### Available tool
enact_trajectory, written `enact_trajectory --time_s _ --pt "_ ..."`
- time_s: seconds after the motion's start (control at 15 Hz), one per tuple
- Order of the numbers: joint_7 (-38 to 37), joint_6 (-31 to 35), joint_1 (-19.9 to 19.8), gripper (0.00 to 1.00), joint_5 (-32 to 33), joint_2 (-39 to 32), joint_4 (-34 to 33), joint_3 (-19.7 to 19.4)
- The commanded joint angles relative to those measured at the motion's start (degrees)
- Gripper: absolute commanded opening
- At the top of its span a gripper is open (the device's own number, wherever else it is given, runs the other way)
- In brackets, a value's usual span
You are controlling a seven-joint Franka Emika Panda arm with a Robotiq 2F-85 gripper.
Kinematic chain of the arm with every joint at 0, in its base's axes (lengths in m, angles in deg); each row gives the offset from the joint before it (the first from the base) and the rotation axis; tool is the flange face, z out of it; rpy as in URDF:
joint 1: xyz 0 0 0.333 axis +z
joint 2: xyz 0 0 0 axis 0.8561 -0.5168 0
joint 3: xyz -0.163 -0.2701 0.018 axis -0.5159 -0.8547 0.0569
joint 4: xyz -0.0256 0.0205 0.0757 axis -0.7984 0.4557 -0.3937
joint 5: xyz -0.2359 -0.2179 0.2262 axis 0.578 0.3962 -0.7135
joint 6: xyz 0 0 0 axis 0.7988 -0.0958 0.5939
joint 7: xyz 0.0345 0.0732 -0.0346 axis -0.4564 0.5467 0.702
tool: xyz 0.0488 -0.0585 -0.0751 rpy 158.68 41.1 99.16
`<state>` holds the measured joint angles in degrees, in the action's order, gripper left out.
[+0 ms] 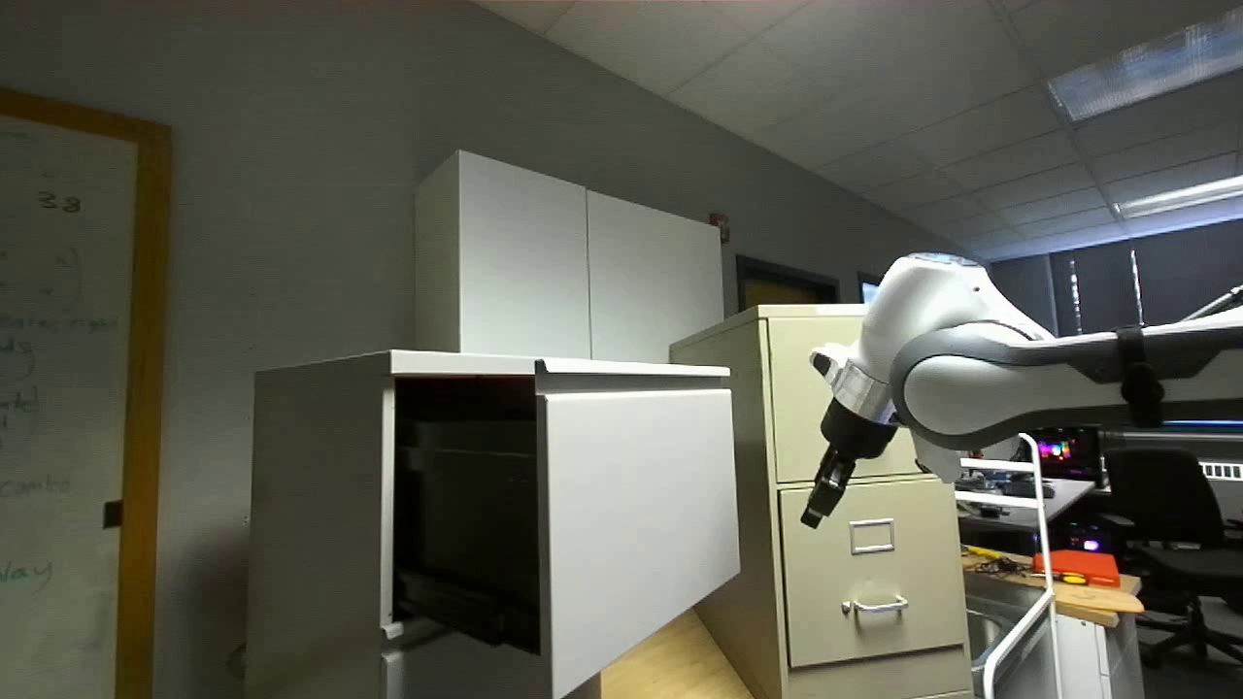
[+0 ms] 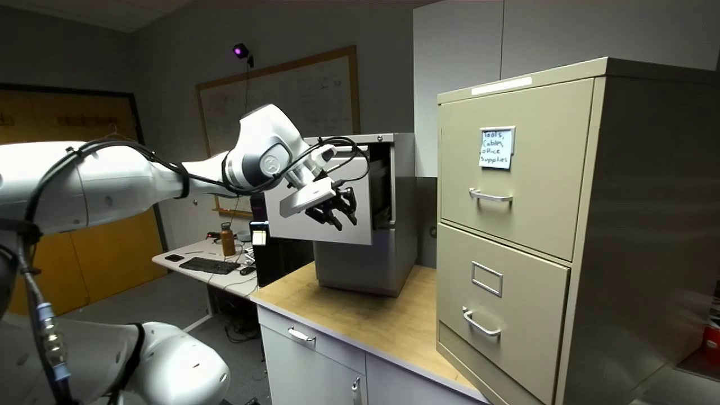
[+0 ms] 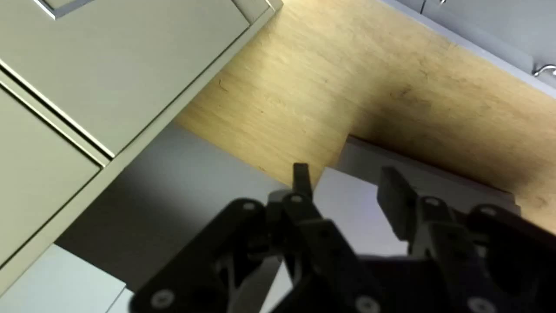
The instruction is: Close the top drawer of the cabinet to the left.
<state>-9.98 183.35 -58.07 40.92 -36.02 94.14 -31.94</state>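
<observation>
Drawer [image 1: 639, 510] pulled out of cabinet [image 1: 316, 524], which stands on counter [image 2: 354, 320], left of filing cabinet [image 1: 869, 578]. Gripper [image 3: 345, 174] pointing downward, fingers half open, apart from drawer front.

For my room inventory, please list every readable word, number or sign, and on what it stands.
"Tools, Cables, office Supplies": note on the beige cabinet.
"38": whiteboard.
Other writing there: too faint or cut off to read surely.
Round mark on the arm: too small to read.
</observation>
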Motion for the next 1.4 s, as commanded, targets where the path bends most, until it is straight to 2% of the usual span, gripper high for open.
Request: enact_trajectory --time_s 0.0,0.07,0.27,0.4,0.8,1.0,1.33 --pt "-1.57 3.66 2.11 0.16 -2.66 1.23 -0.05 0.81" --pt "-1.95 4.88 2.69 0.08 -3.45 1.14 -0.16 1.02" --pt "-2.75 7.82 4.44 0.02 -5.92 0.52 -0.67 1.44" --pt "-3.1 9.52 5.48 0.06 -7.14 -0.14 -1.07 1.98" --pt "-3.68 14.62 7.92 0.08 -9.09 -4.18 -3.57 4.1" --pt "-5.04 16.82 8.57 0.05 -9.45 -8.36 -6.32 5.4" --pt "-6.5 17.78 9.58 0.06 -11.11 -18.01 -13.07 6.34"
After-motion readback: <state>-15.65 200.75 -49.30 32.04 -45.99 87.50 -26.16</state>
